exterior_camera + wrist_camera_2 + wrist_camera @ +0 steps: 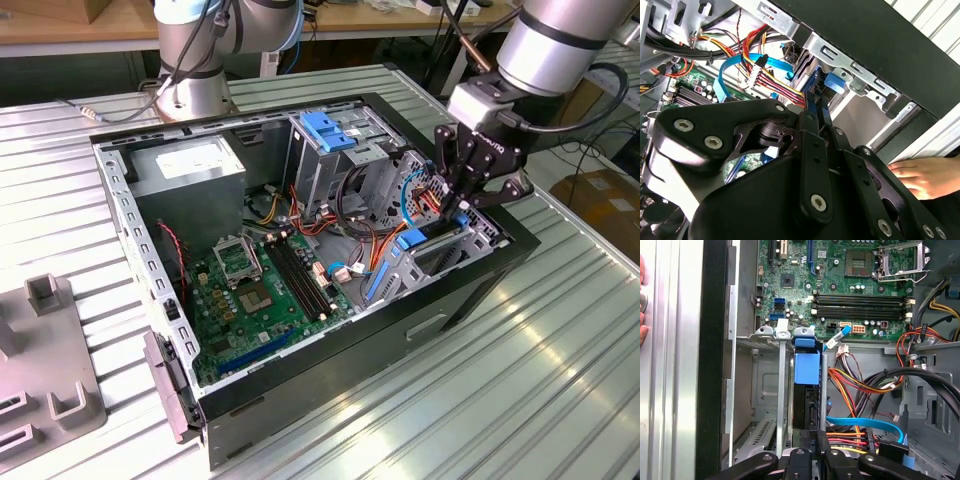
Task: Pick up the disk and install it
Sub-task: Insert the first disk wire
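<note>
Fingertips of the gripper [816, 450] sit drawn nearly together on the near edge of the disk [806, 390], low in the middle of the first wrist view; they seem to pinch its dark end, though a firm hold cannot be confirmed; the disk stands on edge in the metal drive bay [765, 390] beside the computer case [470, 300] wall, its blue carrier tab [806, 365] on the far end; its long axis runs straight away from the fingers, toward the motherboard [840, 280] at frame top; a person's hand [917, 175] rests outside the case.
</note>
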